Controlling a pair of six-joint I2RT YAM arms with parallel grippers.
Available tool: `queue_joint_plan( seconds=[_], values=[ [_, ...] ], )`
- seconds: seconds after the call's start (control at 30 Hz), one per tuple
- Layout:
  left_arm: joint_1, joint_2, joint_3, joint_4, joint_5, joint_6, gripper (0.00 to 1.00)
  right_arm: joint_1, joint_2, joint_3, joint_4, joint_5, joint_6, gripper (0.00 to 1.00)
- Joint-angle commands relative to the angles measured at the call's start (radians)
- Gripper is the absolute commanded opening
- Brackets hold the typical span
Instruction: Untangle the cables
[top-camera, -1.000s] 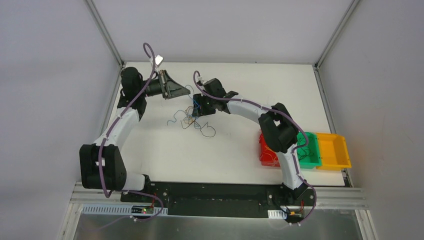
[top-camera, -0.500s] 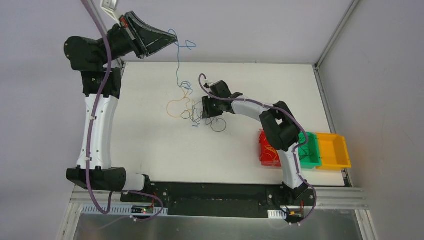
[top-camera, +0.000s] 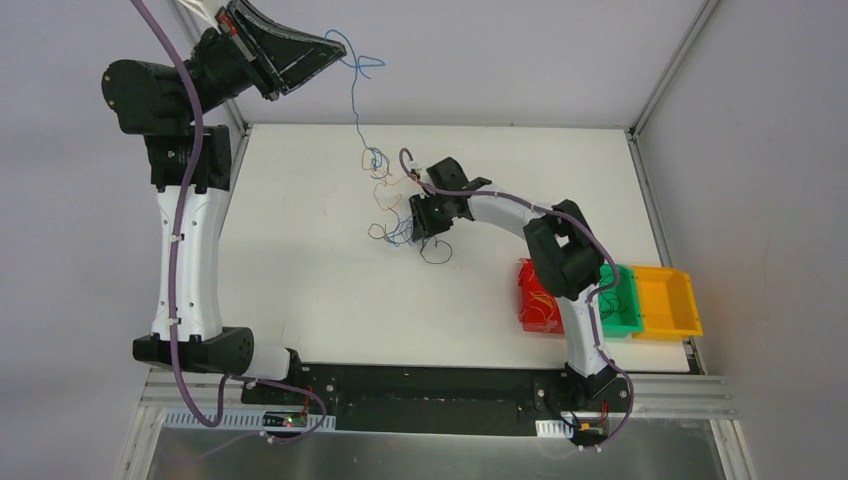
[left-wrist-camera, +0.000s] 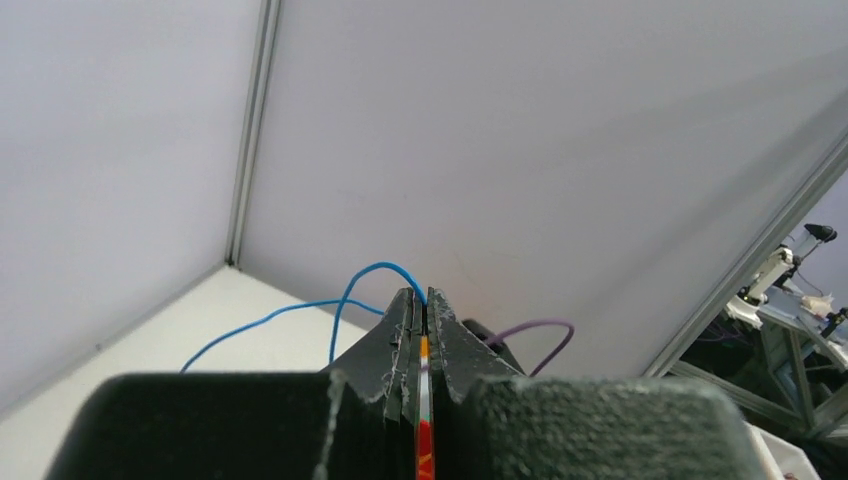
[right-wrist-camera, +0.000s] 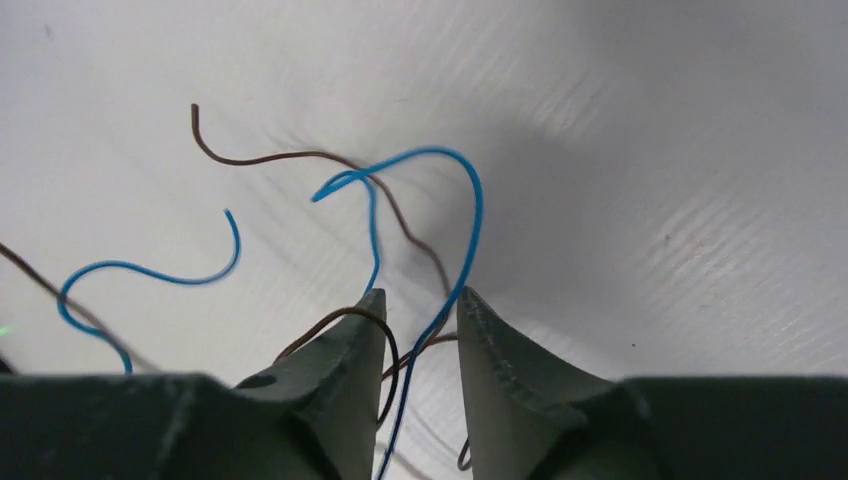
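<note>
- Left tool: it hangs high over the far left corner of the white counter. Its jaws are pressed flat together on a thin blue wire, which loops out of the tips in the left wrist view. My reading is that the height draws that one strand up and away from the rest.
- From there the thin blue wire drops to the knot of curly yellow-orange, black and blue cables. The knot sits on the counter toward the far middle, with its upper loops apparently lifted off the surface by the pull.
- Right tool: it is low at the right edge of the knot. The right wrist view shows the fingers standing apart. A blue strand and a dark brown strand pass through the gap, and neither is pinched. I cannot tell whether this blue strand is the one held on the left.
- Judgement: the right tool is placed to pin the bundle down, so the lift separates wires rather than carrying the whole clump.
- Far right, near edge: a red plastic bin, a green plastic bin and a yellow plastic bin stand in a row. The red bin already has thin wires in it, which suggests the bins are for sorting freed strands.
- Caution: if you lift further before the right tool has closed, the knot may ride up with the wire.
</note>
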Motion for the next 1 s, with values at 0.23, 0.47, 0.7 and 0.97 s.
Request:
queue_joint_plan(
  seconds=[0.23,0.47,0.7,0.97],
  values=[
    [0.007,-0.084,-0.358,0.064,-0.021,-0.04,0.0,-0.063,-0.316,0.095,-0.137,-0.419,-0.223,0.86],
    [0.008,-0.045,-0.311,0.02,-0.044,-0.045,0.0,-0.057,-0.322,0.182,-0.138,-0.548,-0.193,0.96],
    [0.008,-0.029,-0.305,0.032,-0.072,-0.073,0.0,-0.021,-0.264,0.236,0.027,-0.415,-0.088,0.98],
    [0.01,-0.02,-0.281,0.04,-0.081,-0.085,0.0,0.008,-0.161,0.289,0.124,-0.357,-0.026,0.38]
  ],
)
